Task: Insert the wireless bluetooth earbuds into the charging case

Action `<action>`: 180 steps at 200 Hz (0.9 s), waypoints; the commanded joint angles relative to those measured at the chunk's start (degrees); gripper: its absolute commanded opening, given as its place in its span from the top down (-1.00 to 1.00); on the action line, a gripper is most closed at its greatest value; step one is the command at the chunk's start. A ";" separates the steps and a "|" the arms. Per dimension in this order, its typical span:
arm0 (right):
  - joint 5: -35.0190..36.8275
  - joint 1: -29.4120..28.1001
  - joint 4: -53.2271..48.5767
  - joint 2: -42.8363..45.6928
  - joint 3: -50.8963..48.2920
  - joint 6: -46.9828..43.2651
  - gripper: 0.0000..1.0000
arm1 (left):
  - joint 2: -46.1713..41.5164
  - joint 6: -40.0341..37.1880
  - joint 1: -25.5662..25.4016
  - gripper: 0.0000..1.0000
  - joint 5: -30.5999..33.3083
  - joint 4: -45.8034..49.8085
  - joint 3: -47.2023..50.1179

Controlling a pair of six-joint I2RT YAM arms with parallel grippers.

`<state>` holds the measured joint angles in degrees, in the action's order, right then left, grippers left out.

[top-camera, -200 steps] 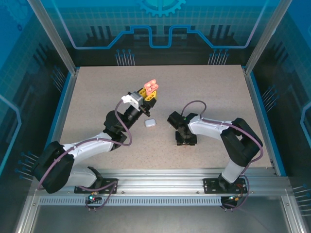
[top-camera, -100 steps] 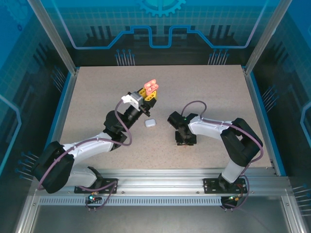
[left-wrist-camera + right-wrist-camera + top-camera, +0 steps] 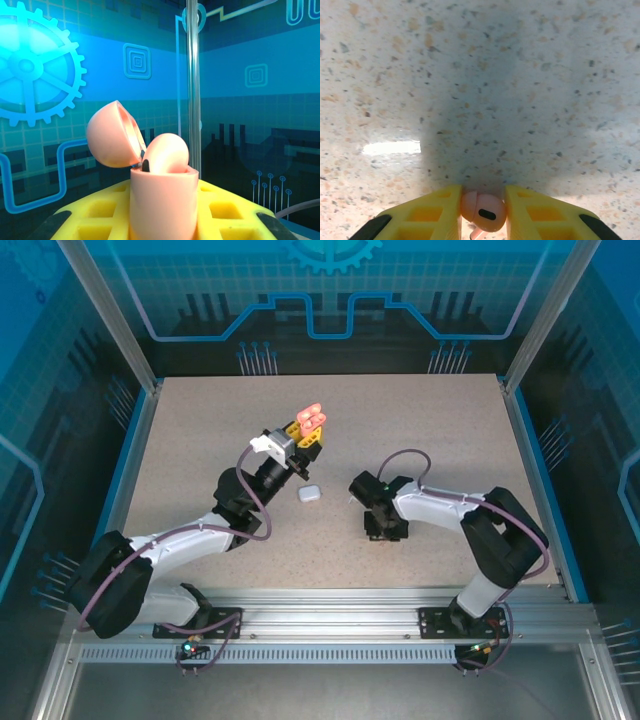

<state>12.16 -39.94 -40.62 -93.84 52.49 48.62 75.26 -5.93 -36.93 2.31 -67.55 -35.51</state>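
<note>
A salmon-pink charging case [image 3: 161,200] stands upright between the yellow fingers [image 3: 227,212] of my left gripper [image 3: 162,212], which is shut on it. Its lid [image 3: 111,135] is hinged open, and one pink earbud [image 3: 167,150] sits in the case. From above, this case [image 3: 312,417] is held up over the middle of the table by the left gripper [image 3: 306,432]. My right gripper [image 3: 482,215] points down just above the tabletop, shut on a second pink earbud [image 3: 484,211] between its yellow fingers [image 3: 427,215]. In the top view the right gripper [image 3: 385,530] is right of centre.
A small white pebble-like case [image 3: 309,493] lies closed on the speckled tabletop [image 3: 420,430] between the two grippers. Blue-lit walls and metal posts [image 3: 192,85] enclose the table. A cable [image 3: 405,455] loops over the right wrist.
The right arm has shifted slightly to the right, its gripper staying low over the table. The left arm and the pink case have not moved.
</note>
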 commanded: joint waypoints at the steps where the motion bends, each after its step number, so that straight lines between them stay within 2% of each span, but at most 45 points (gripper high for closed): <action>1: 2.04 1.00 -0.99 2.96 -0.85 -0.72 0.47 | -0.21 0.57 -0.29 1.00 0.05 -0.94 -1.66; 53: 4.37 2.48 2.66 12.38 -0.53 -5.35 0.47 | -0.39 0.75 -0.32 1.00 -0.48 0.01 -2.09; 99: 6.29 5.58 4.69 21.20 6.73 -13.24 0.46 | -0.38 0.44 -0.41 1.00 -2.20 1.28 -3.40; 138: 4.26 9.04 7.92 23.49 16.41 -20.21 0.45 | 0.05 0.49 -0.51 1.00 -5.01 2.40 -4.45; 180: 0.67 9.72 13.96 23.10 25.38 -26.19 0.45 | 0.80 0.75 -0.47 1.00 -8.89 2.73 -5.95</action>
<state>15.51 -30.81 -31.66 -71.11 73.06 28.12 75.33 -5.91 -37.04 -2.63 -64.10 -38.79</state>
